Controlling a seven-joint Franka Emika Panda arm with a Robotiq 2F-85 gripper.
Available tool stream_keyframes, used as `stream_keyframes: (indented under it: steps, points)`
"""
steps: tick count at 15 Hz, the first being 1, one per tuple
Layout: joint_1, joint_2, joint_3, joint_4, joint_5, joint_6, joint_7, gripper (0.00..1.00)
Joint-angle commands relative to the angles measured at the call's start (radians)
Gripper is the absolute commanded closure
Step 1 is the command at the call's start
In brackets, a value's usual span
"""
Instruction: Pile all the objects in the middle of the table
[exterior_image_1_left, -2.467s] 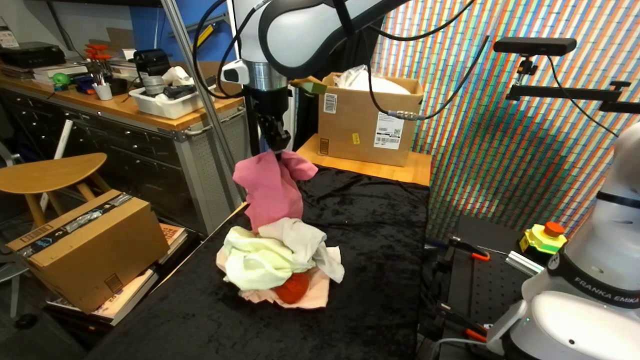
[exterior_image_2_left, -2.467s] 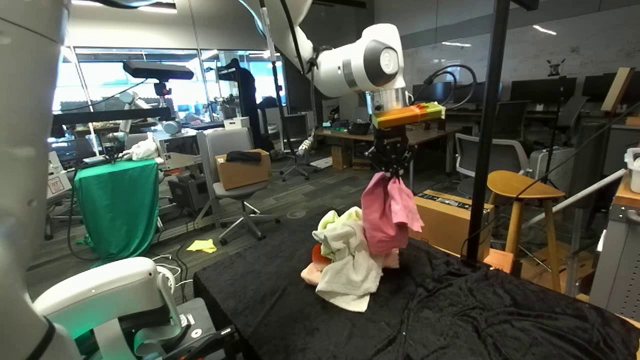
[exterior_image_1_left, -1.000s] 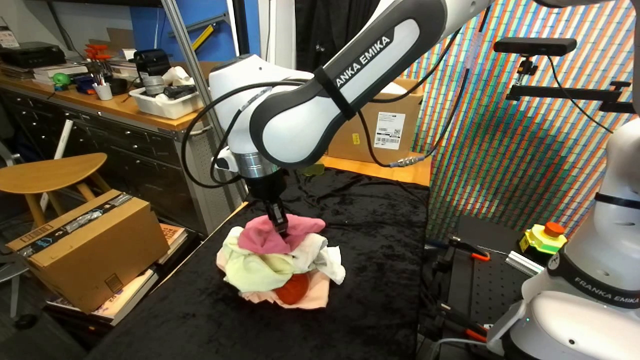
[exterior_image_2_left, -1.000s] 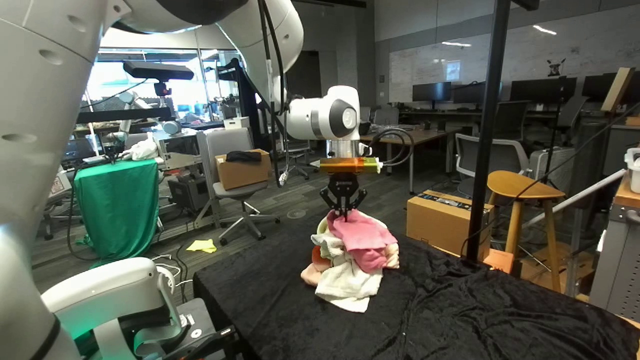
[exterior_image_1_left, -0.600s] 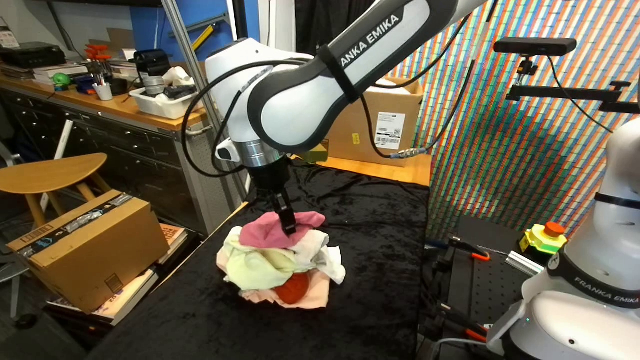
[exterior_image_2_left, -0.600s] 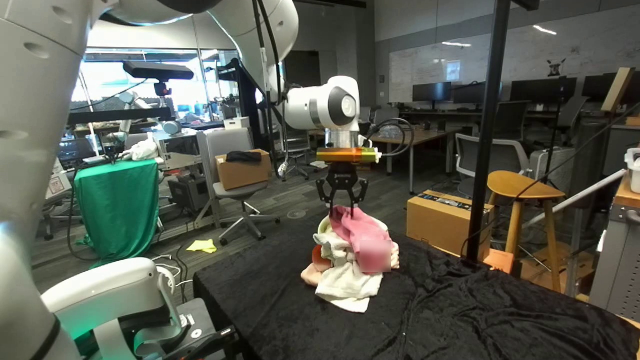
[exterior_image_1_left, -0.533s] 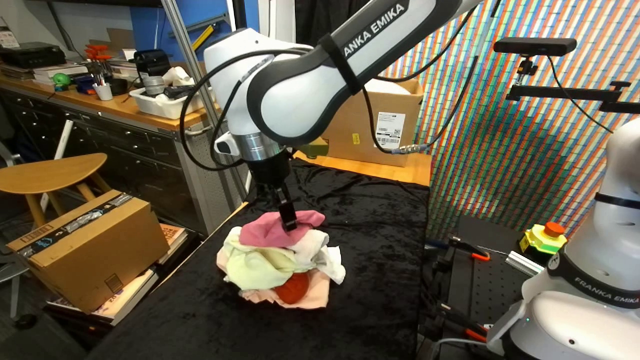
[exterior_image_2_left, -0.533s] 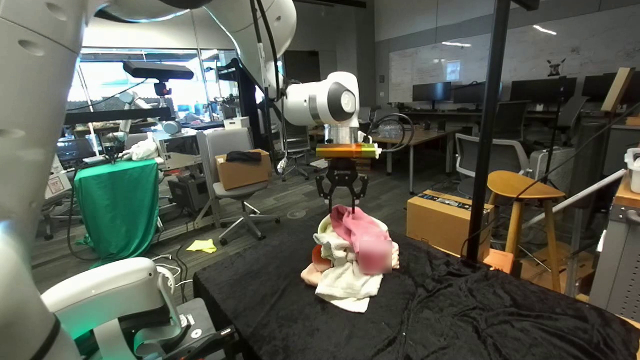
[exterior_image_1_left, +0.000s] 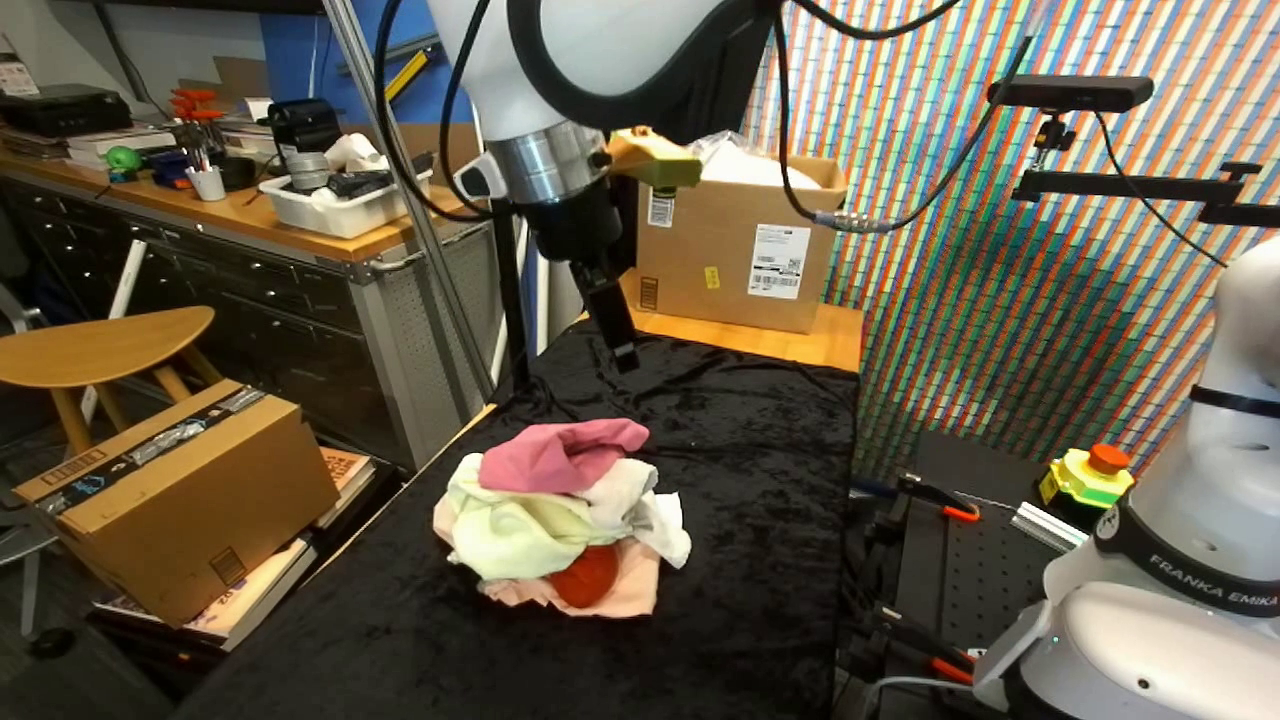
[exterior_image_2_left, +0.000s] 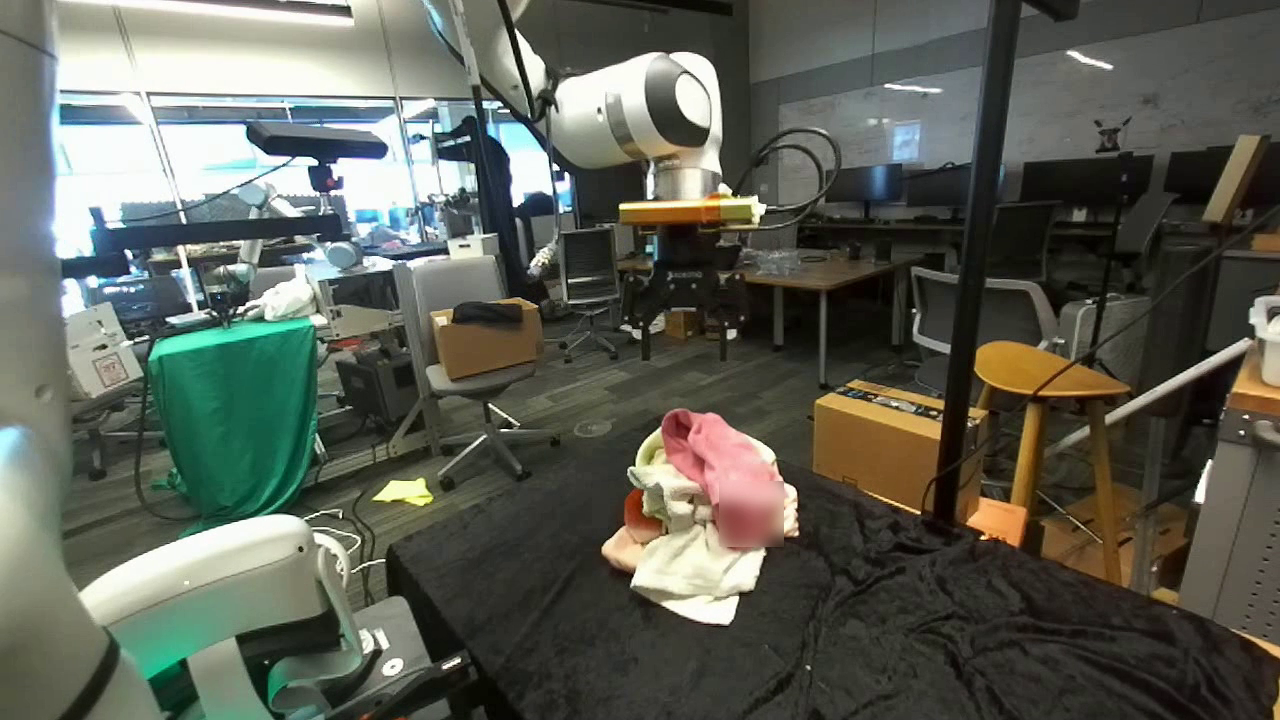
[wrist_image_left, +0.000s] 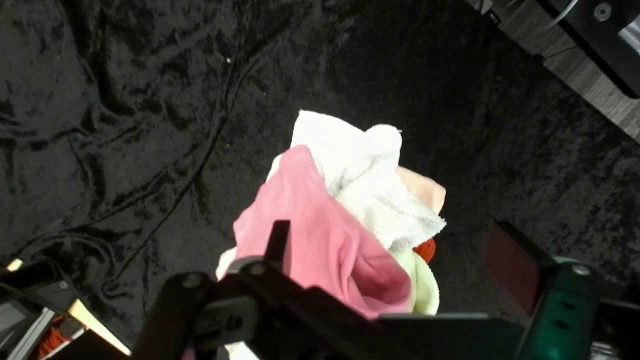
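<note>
The cloths lie heaped on the black table (exterior_image_1_left: 750, 600) in both exterior views. On top rests a crumpled pink cloth (exterior_image_1_left: 560, 456), over a pale yellow-green cloth (exterior_image_1_left: 515, 540) and a white cloth (exterior_image_1_left: 625, 500). A cream-peach cloth (exterior_image_1_left: 635, 580) is spread at the bottom, mostly covered. Beside the yellow-green one shows a red piece (exterior_image_1_left: 585, 578); in the wrist view only a sliver of red (wrist_image_left: 425, 249) peeks out. My gripper (exterior_image_2_left: 684, 350) hangs well above the heap, fingers wide apart and holding nothing. From the wrist, the pink cloth (wrist_image_left: 320, 235) appears below the jaws.
A metal post (exterior_image_1_left: 400, 180) and a black post (exterior_image_2_left: 970, 270) stand by the table's edge. Beyond the far end sits a large cardboard box (exterior_image_1_left: 740, 250) on a wooden surface. Another cardboard box (exterior_image_1_left: 180, 500) stands beside the table, below its top.
My gripper carried the pink cloth down onto the heap, opened and let it go, then rose up and sideways clear of it. The other cloths have hardly shifted.
</note>
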Motion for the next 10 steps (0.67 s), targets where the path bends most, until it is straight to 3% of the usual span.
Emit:
stream_keyframes:
  steps: [1, 10]
  points:
    - [-0.034, -0.108, -0.023, -0.038, 0.052, -0.077, 0.038, 0.00]
    - [-0.101, -0.341, -0.106, -0.260, 0.249, -0.011, 0.148, 0.00]
